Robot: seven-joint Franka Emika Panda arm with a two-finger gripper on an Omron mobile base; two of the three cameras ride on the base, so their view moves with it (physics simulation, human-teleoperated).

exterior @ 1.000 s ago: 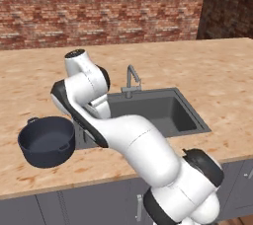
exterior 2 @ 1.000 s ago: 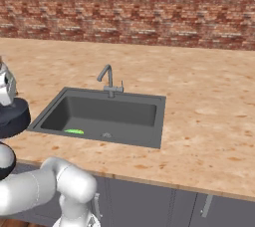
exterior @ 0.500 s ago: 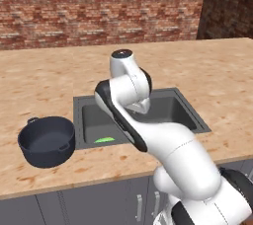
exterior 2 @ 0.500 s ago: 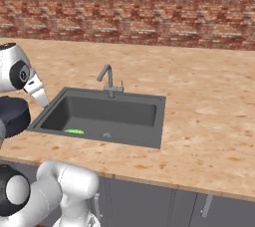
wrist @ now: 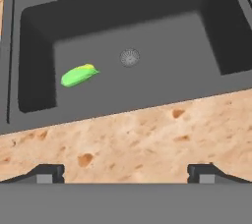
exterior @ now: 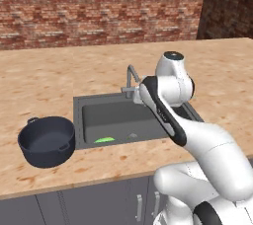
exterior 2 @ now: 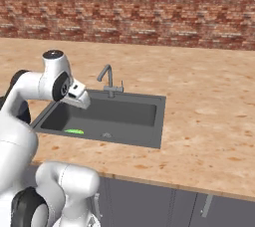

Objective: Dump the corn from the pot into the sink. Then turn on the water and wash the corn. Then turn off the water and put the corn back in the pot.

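With corn already down in the sink and water not yet running, main risk judged at the faucet: could clip the spout or miss the handle on a wide swing, since arm crowds the back edge. Pot empty on the desk, just left of the basin. Gripper spread wide and holding nothing, poised over the front rim; cob well apart, ahead and left of the fingertips, left of the drain.
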